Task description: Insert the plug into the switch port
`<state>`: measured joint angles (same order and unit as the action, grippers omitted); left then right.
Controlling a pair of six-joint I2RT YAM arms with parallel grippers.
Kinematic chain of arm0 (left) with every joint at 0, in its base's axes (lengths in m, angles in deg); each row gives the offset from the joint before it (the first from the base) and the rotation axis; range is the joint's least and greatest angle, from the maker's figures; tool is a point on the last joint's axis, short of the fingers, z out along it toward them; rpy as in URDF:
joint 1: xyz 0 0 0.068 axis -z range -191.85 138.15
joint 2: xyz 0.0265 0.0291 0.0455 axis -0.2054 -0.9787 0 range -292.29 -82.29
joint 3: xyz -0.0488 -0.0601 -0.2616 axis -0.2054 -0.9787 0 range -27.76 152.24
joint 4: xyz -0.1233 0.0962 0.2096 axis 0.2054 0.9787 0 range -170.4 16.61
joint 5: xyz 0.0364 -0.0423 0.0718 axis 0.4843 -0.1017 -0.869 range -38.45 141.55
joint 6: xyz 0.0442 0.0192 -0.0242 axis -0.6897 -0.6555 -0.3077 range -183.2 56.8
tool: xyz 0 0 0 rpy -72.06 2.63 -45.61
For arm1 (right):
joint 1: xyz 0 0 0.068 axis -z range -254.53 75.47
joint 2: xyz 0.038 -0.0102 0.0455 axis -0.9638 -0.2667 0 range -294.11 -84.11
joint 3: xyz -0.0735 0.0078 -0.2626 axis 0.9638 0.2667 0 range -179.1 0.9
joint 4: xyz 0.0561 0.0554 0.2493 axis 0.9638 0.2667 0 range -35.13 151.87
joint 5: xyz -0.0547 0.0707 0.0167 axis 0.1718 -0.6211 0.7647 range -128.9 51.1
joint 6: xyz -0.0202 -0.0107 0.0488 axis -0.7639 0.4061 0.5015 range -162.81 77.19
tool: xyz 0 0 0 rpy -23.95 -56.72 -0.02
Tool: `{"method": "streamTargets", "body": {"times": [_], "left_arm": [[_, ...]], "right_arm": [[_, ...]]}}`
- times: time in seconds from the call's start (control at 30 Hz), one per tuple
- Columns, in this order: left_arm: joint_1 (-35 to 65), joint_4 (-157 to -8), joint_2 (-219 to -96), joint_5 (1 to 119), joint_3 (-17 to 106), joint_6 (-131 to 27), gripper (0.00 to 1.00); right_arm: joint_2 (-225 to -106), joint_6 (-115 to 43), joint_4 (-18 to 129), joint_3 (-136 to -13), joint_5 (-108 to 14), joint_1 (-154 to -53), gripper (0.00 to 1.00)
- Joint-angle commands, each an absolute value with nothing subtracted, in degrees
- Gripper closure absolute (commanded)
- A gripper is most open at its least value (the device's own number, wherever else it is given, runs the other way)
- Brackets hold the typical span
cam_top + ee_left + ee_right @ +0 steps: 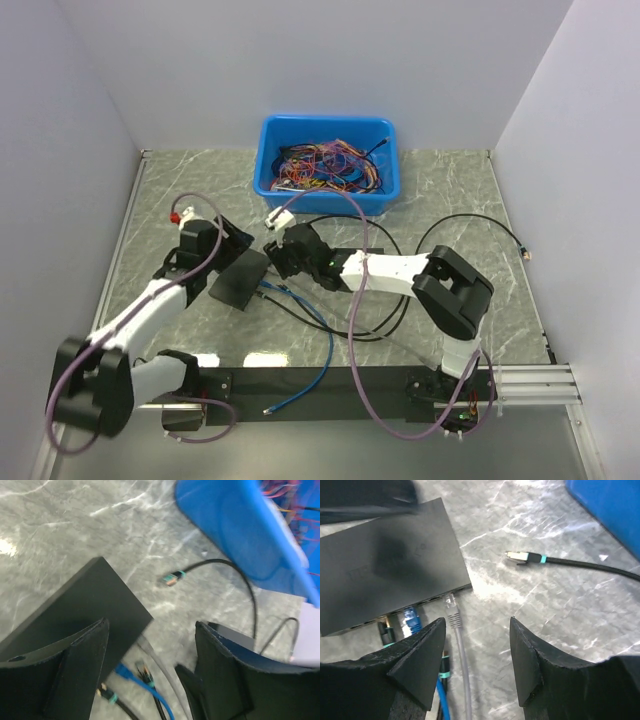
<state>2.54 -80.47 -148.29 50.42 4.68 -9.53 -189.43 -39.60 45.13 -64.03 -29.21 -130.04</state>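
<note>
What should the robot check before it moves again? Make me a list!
1. Right pincer open, gripping nothing: ok.
2. Left pincer open, gripping nothing: ok.
3. Grey plug pushed fully into the switch port: cannot tell; its tip meets the end of the row.
4. Blue plug sitting in the switch port: ok.
5. Loose black plug lying clear of the switch port: ok.
</note>
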Motion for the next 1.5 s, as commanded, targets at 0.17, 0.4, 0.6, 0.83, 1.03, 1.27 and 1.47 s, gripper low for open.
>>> {"method": "streamTargets", "body": {"times": [0.17, 0.4, 0.6, 0.83, 1.03, 1.27, 1.47], "left_arm": [[2.47, -67.21, -134.07, 49.88, -2.97, -6.33, 0.23], [2.56, -67.91, -129.93, 51.11, -9.65, -4.31, 0.23], [2.47, -68.44, -132.73, 50.58, -10.19, -3.69, 0.23], [2.56, -61.35, -129.76, 49.18, -9.92, -2.03, 0.25], [5.02, -55.62, -125.8, 46.28, -10.89, 4.29, 0.22], [5.81, -56.05, -126.15, 44.08, -12.56, 6.5, 0.21], [7.39, -50.08, -126.86, 44.08, -9.92, 8.43, 0.21]], "right_arm": [[-198.44, -31.91, 57.04, -83.54, -38.63, -125.07, 0.39], [-207.41, -30.59, 60.94, -92.18, -44.7, -124.54, 0.41], [-211.72, -29.71, 63.48, -95.16, -48.04, -124.46, 0.41], [-213.48, -28.75, 63.57, -94.29, -49.97, -124.46, 0.42], [-214.8, -28.83, 64.19, -95.69, -49.89, -124.1, 0.42], [-217.18, -28.13, 66.39, -99.56, -52.17, -122.17, 0.43], [-216.39, -28.3, 65.25, -96.93, -52.0, -121.91, 0.44]]}}
